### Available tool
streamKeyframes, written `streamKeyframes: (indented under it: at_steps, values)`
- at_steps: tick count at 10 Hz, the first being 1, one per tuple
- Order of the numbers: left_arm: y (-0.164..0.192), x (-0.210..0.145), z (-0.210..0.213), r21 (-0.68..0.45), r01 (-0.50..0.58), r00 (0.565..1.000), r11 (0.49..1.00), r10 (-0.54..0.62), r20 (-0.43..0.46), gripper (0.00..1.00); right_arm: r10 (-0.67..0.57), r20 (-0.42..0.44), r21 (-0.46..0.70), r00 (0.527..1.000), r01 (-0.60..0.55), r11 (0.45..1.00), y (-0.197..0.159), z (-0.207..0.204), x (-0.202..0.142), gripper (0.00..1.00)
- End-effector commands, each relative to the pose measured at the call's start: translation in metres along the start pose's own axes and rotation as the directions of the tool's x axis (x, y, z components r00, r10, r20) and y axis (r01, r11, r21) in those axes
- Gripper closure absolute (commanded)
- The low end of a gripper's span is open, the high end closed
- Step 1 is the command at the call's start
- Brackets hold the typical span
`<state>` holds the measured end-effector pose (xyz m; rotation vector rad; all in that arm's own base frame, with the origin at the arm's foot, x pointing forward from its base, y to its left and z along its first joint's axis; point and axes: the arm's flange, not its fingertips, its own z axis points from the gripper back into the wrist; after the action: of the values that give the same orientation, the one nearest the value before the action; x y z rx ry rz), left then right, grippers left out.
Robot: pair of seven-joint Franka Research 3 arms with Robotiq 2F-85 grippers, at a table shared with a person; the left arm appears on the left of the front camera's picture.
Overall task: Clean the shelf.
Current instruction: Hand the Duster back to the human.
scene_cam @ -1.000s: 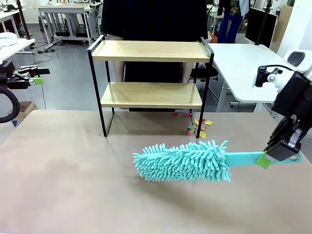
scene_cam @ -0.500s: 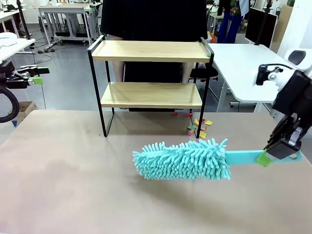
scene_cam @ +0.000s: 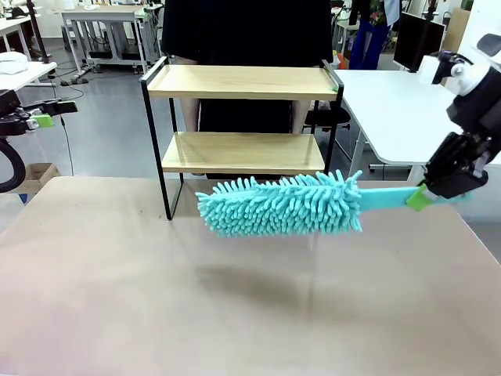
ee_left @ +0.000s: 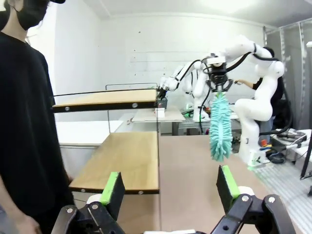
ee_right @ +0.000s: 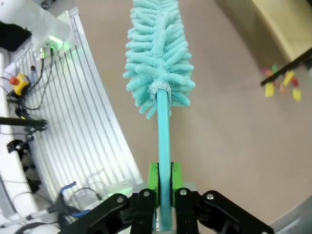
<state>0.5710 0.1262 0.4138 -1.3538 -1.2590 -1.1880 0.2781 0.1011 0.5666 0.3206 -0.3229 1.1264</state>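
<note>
I see the shelf (scene_cam: pixel 243 129) standing at the far edge of the surface (scene_cam: pixel 235 298), both of its wooden boards bare. Just behind it stands a person in black (scene_cam: pixel 246 31), mostly cut off at the top of the front view. A few small coloured scraps (scene_cam: pixel 319 205) lie on the surface by the shelf's right legs; I cannot tell what they are.

My right hand (scene_cam: pixel 427 196) is pressed together on the flat turquoise handle of a fluffy duster (scene_cam: pixel 282 205). In the right wrist view the green pads (ee_right: pixel 153 178) clamp the handle on both sides, and the duster's head points away from the hand (ee_right: pixel 164 195). The duster hangs level above the surface, casting a shadow below it. Its head sits in front of the shelf's lower board, near it; I cannot tell from the front view whether the fibres touch the board. The hand itself is off to the right of the shelf, well clear of its frame.

My left hand (ee_left: pixel 168 190) is spread wide and empty, with its green fingertips (ee_left: pixel 111 187) apart. It is well off to the left side, at the picture's edge in the front view (scene_cam: pixel 35 121). From its wrist view I look along the end of the shelf (ee_left: pixel 117 146), with the duster (ee_left: pixel 220 126) hanging farther off.
</note>
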Motion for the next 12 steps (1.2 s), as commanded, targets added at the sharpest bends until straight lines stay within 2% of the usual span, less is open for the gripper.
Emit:
streamKeyframes:
  at_steps: [1,5,8,9,12]
  values:
    - [-0.041,0.009,-0.021,0.029,-0.065,0.998,0.997,0.066,-0.015,0.00,0.150,0.078,0.061,0.986,-0.155,0.986,-0.033,-0.005,0.007,0.87]
    - [-0.101,0.013,-0.059,0.114,-0.110,0.990,0.987,0.119,-0.074,0.00,0.256,0.187,0.084,0.949,-0.275,0.958,-0.071,0.001,-0.015,0.87]
    - [-0.113,-0.012,-0.097,0.179,-0.156,0.984,0.971,0.168,-0.055,0.00,0.234,0.247,0.108,0.940,-0.267,0.958,-0.092,0.011,-0.044,0.87]
    - [-0.119,-0.019,-0.114,0.185,-0.140,0.988,0.973,0.149,-0.038,0.00,0.222,0.259,0.116,0.940,-0.259,0.959,-0.100,0.013,-0.055,0.87]
    - [-0.147,-0.028,-0.146,0.152,-0.119,0.989,0.981,0.131,-0.069,0.00,0.200,0.320,0.139,0.926,-0.255,0.957,-0.118,0.016,-0.070,0.87]
